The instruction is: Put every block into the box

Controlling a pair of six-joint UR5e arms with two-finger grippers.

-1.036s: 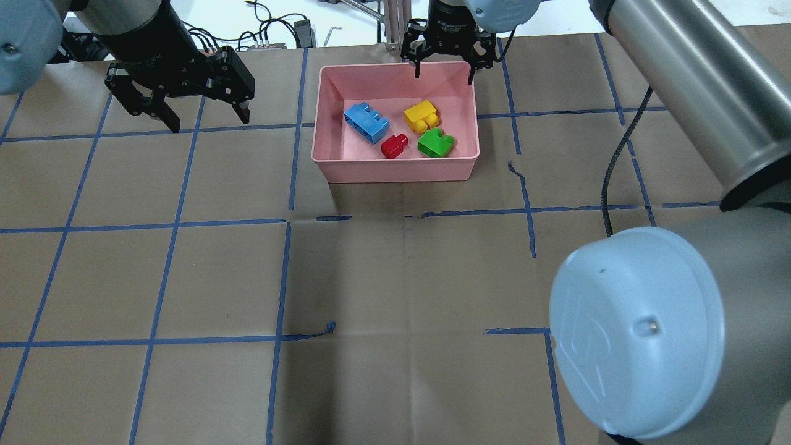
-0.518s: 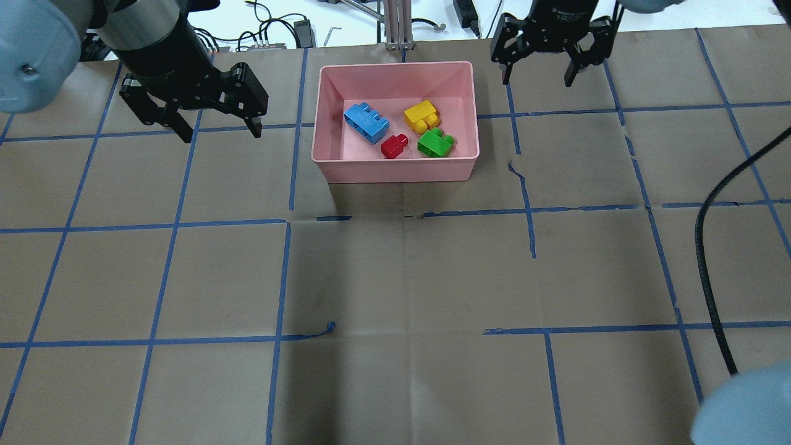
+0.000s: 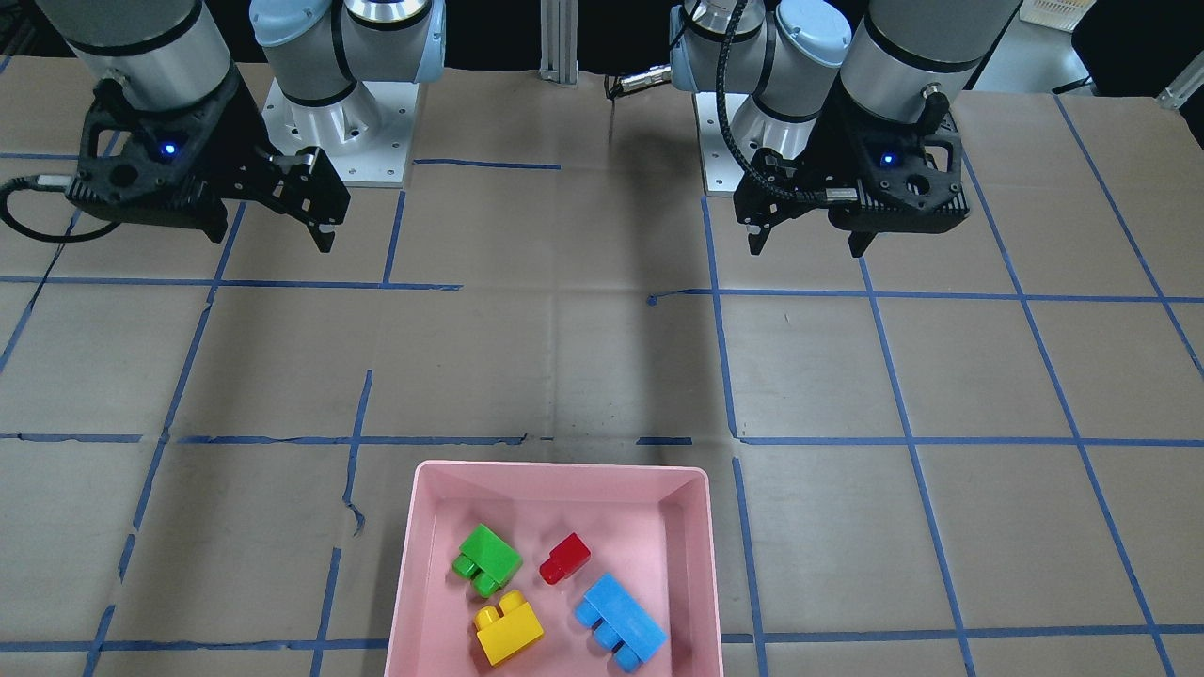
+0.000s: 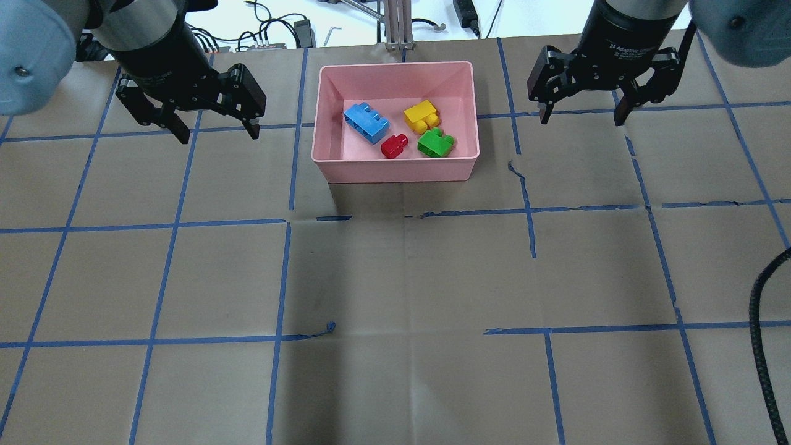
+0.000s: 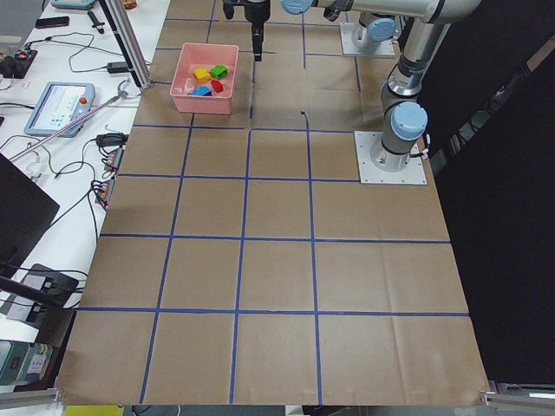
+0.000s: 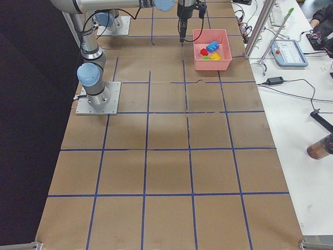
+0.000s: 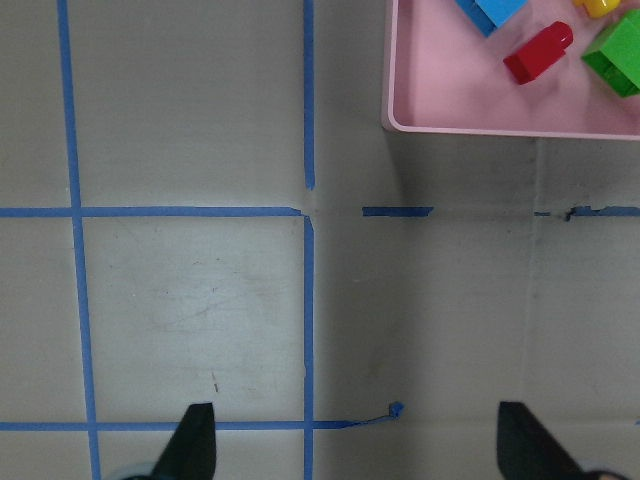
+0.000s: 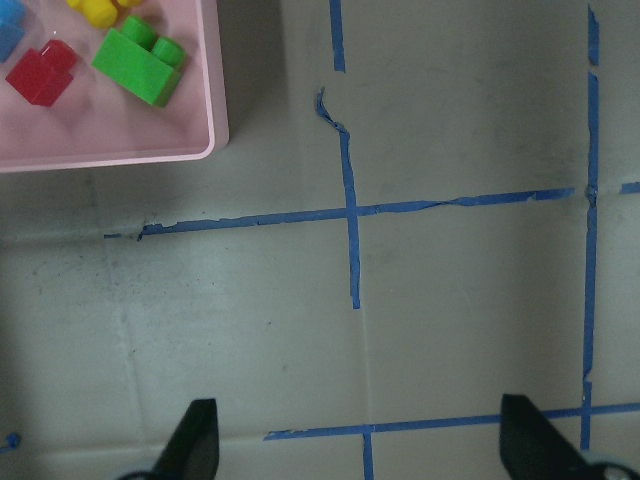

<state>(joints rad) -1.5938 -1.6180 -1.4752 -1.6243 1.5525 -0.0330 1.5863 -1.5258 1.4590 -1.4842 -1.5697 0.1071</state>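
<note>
Nearby, blue tape lines (image 4: 185, 224) around the box (image 4: 395, 170).

Light is flat and diffuse, from above, no hard glare anywhere. Box (image 4: 395, 170) drops soft shadow on table (image 4: 395, 383) on near side, and a faint dark band carries on from there toward robot. Overhead view is sharp mid-frame, but blue joint cap (image 4: 28, 55) in far left corner is huge and blurry. White desk (image 4: 346, 18) past far edge nearly blown out. Wrist views paler, greyish, with mild sheen on paper; fingertips (image 7: 195, 445) at bottom edge dark and soft. Side views small, low detail, and everything past table edge on robot's side drops to black.
</note>
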